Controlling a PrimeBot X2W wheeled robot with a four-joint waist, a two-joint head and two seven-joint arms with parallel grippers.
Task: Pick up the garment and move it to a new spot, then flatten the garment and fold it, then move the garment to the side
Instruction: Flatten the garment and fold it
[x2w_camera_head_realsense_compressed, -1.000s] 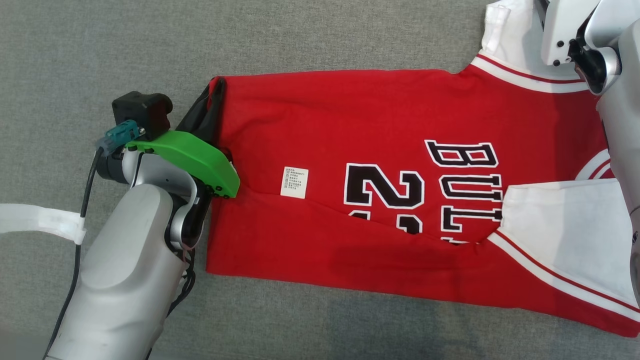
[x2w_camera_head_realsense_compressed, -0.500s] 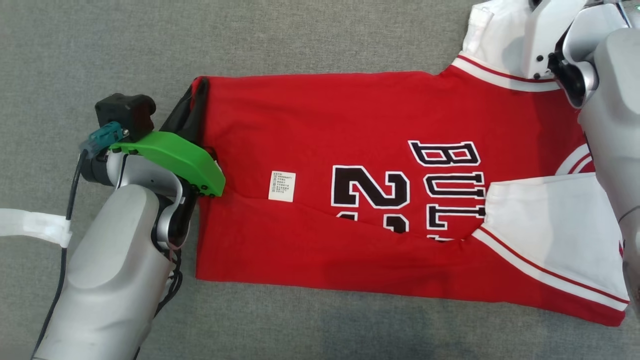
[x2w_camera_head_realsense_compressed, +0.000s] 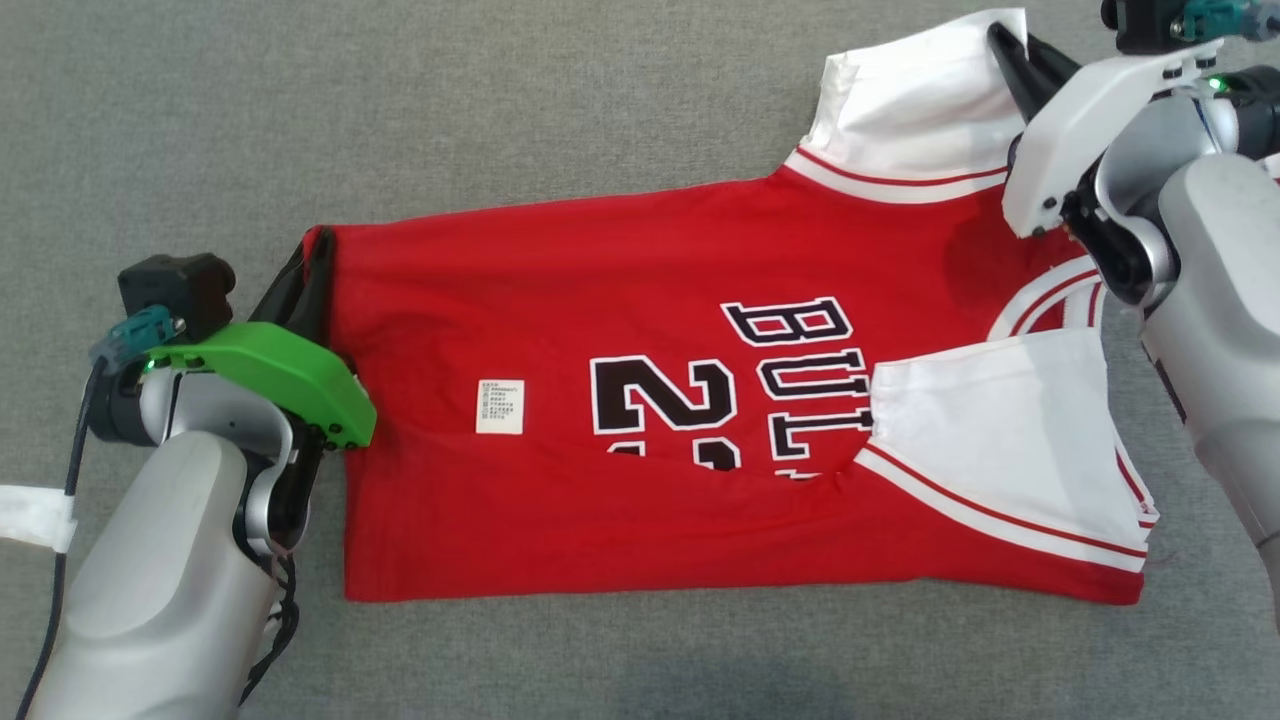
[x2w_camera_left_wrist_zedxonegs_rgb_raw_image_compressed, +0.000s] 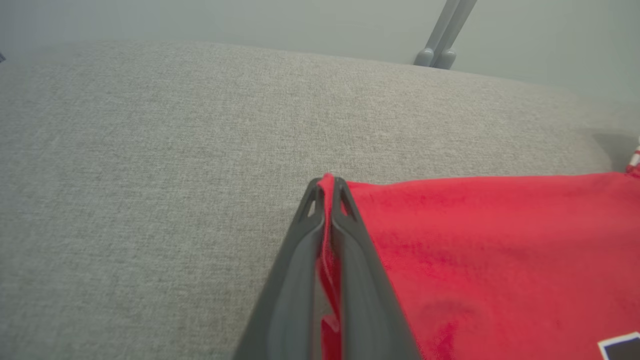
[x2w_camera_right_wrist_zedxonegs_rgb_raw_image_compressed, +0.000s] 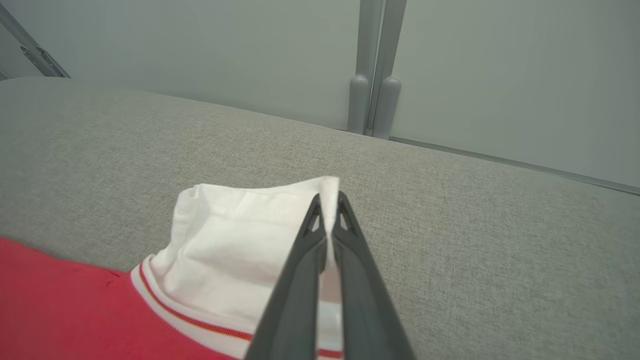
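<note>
The garment (x2w_camera_head_realsense_compressed: 640, 300) is a red jersey with white sleeves and black lettering, lying sideways on the grey cloth surface. Its lower part is folded up over the numbers. My left gripper (x2w_camera_head_realsense_compressed: 318, 240) is shut on the hem corner at the jersey's left end; red cloth (x2w_camera_left_wrist_zedxonegs_rgb_raw_image_compressed: 450, 240) shows pinched between the dark fingers (x2w_camera_left_wrist_zedxonegs_rgb_raw_image_compressed: 350, 250) of the left gripper (x2w_camera_left_wrist_zedxonegs_rgb_raw_image_compressed: 327, 184) in the left wrist view. My right gripper (x2w_camera_head_realsense_compressed: 1000, 35) is shut on the far edge of the upper white sleeve (x2w_camera_head_realsense_compressed: 910, 100). In the right wrist view the right gripper (x2w_camera_right_wrist_zedxonegs_rgb_raw_image_compressed: 327, 197) clamps the white sleeve (x2w_camera_right_wrist_zedxonegs_rgb_raw_image_compressed: 235, 240).
Grey fabric surface (x2w_camera_head_realsense_compressed: 500, 100) surrounds the jersey on all sides. A pale wall with grey posts (x2w_camera_right_wrist_zedxonegs_rgb_raw_image_compressed: 372, 75) stands beyond the far edge. A white strap (x2w_camera_head_realsense_compressed: 30, 510) hangs at my left arm.
The head camera has shifted, so the whole picture moved. The right gripper has closed on the white sleeve edge. The left gripper stays clamped on the hem corner.
</note>
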